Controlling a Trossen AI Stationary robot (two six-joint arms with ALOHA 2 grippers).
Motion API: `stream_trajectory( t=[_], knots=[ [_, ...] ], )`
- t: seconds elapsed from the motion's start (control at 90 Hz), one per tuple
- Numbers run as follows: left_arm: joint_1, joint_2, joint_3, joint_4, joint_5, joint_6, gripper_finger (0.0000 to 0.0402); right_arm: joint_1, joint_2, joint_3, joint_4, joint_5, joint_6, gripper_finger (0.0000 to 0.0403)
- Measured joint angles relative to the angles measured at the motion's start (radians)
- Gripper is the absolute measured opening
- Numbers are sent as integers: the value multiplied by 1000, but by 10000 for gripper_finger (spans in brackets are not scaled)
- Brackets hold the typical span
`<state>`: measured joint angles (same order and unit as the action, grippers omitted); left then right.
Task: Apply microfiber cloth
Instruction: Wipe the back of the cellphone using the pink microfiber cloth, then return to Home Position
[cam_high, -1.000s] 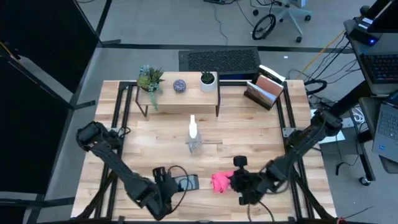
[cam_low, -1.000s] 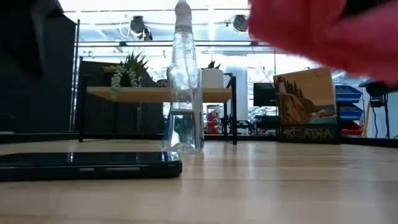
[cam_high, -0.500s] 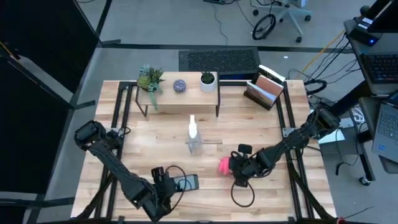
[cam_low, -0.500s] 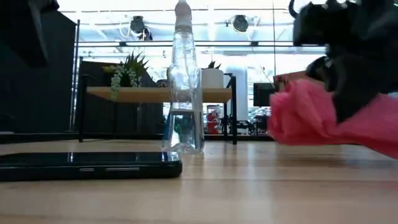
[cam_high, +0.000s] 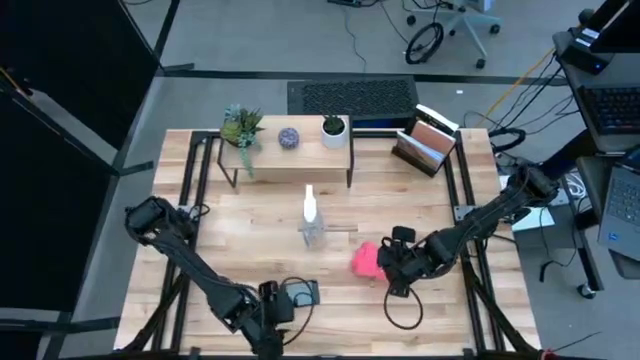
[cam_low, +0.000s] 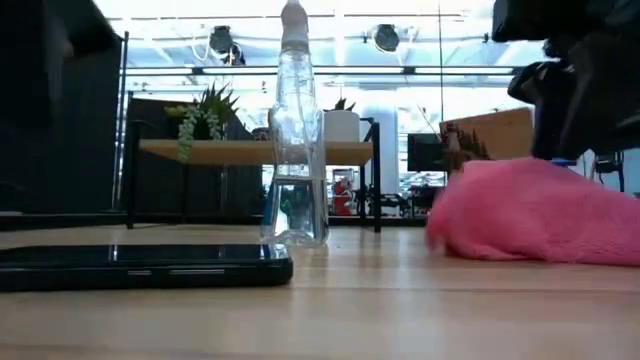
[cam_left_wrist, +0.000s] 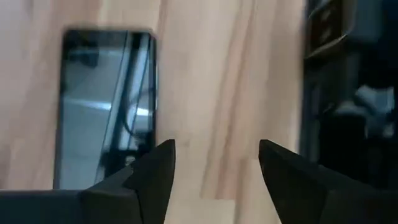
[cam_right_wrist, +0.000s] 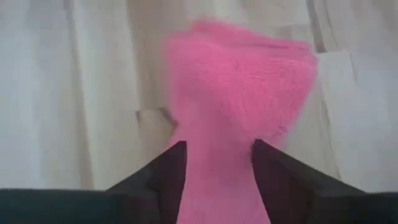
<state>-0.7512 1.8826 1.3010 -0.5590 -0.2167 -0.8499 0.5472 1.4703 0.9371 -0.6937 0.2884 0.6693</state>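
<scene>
Right now my right gripper (cam_right_wrist: 211, 163) is open over the microfiber cloth (cam_high: 366, 259), its two fingers spread to a wide gap filled by pink fabric, while the rest of the cloth rests bunched on the wooden table (cam_high: 400, 200) between the spray bottle (cam_high: 311, 222) and my right arm. My left gripper (cam_left_wrist: 214, 163) hangs spread and empty just beside the smartphone (cam_left_wrist: 106, 106), near the table's front edge. From the low camera the cloth's right end runs out of frame.

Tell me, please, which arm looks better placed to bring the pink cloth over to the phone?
Probably the right. The right gripper already has the microfiber cloth between its fingers, resting on the table. The left gripper is open and empty beside the smartphone, away from the cloth.
</scene>
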Motion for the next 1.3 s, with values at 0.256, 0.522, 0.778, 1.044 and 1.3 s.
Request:
stream_trajectory(
  t=[0.256, 0.522, 0.778, 1.044, 1.3],
  knots=[
    [37, -23, 7, -84, -26, 170, 109, 19, -37, 0, 98, -7, -77, 141],
    [111, -318, -63, -209, -220, 330, 6, -82, -228, -5, 147, -30, -314, 40],
    [200, -594, -367, 48, -212, 373, 7, -252, -511, -223, 478, -214, -499, 6],
    [203, -831, -576, 202, -281, 416, 8, -327, -799, -426, 583, -104, -491, 6],
    [210, -844, -593, 246, -289, 574, 8, -365, -902, -521, 657, -156, -609, 8]
  ],
)
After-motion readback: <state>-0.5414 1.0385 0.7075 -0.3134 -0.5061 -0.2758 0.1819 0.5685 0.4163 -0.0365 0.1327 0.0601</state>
